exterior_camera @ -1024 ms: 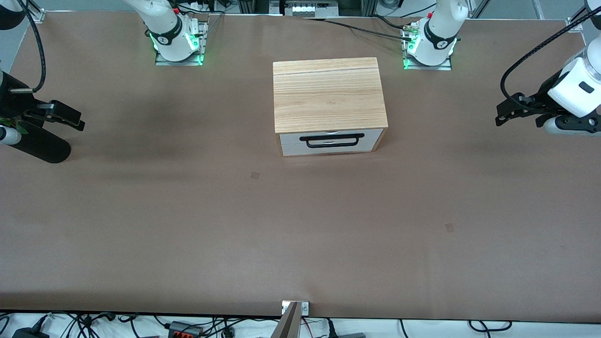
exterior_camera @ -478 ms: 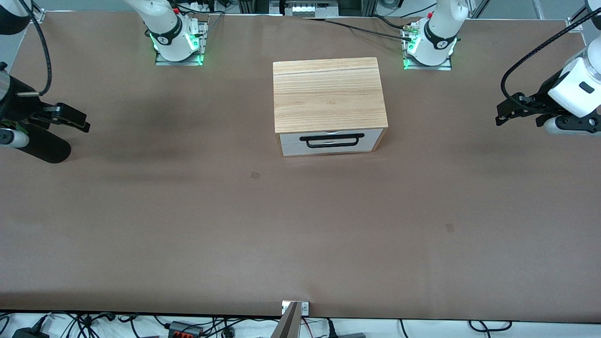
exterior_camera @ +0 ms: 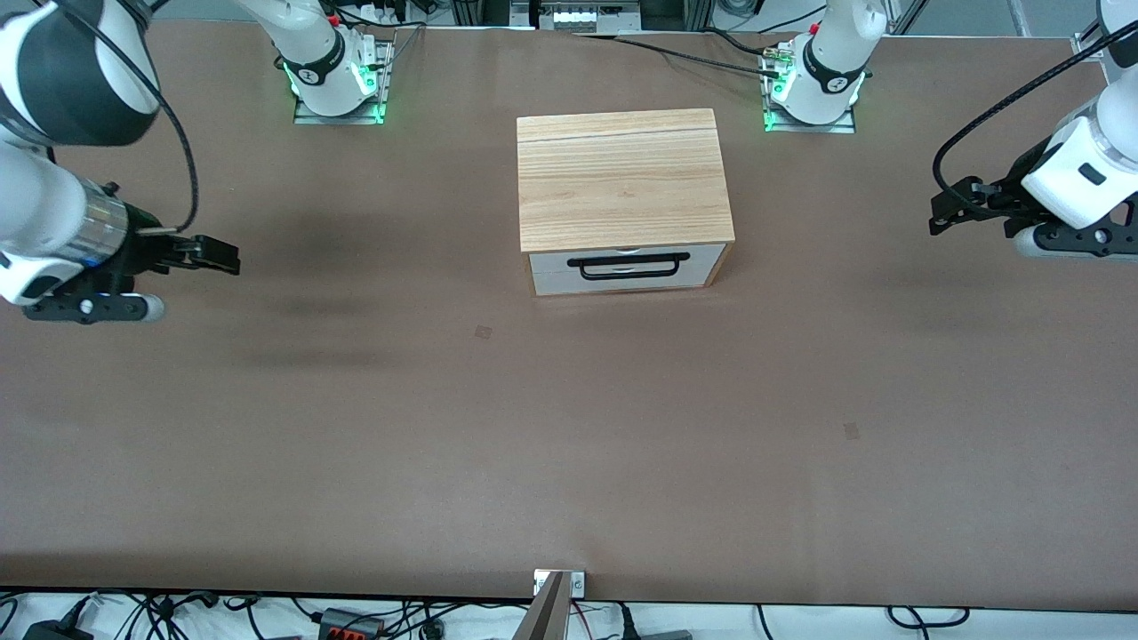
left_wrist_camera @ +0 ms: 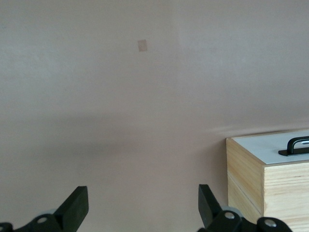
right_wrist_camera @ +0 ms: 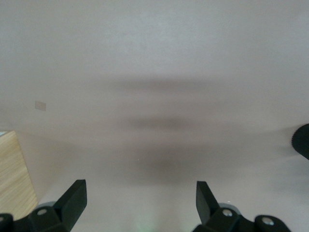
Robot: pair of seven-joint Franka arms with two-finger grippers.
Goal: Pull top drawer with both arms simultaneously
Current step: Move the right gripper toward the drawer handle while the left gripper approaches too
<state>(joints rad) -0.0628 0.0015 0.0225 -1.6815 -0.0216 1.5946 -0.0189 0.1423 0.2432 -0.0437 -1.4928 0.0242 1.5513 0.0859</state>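
Observation:
The light-wood cabinet point(exterior_camera: 622, 178) stands mid-table between the arm bases. Its top drawer point(exterior_camera: 549, 260), white-fronted with a long black bar handle point(exterior_camera: 629, 266), faces the front camera and is shut. My right gripper point(exterior_camera: 222, 256) hangs open and empty over the table toward the right arm's end, well apart from the cabinet. My left gripper point(exterior_camera: 944, 213) hangs open and empty over the left arm's end. The left wrist view shows the cabinet's white front point(left_wrist_camera: 275, 145) and handle end point(left_wrist_camera: 295, 145) past its open gripper point(left_wrist_camera: 143, 203). The right wrist view shows a cabinet corner point(right_wrist_camera: 14, 174) past its open gripper point(right_wrist_camera: 140, 200).
The brown table point(exterior_camera: 569, 427) spreads wide around the cabinet. Arm bases with green lights stand farther from the front camera point(exterior_camera: 338, 80) point(exterior_camera: 813, 89). Cables and power strips lie along the nearest table edge point(exterior_camera: 356, 618). A small metal bracket point(exterior_camera: 558, 582) sits at that edge.
The right arm has swung in from the table's end toward the cabinet, its gripper now farther over the table. The left gripper has shifted slightly toward the cabinet. The drawer has not moved.

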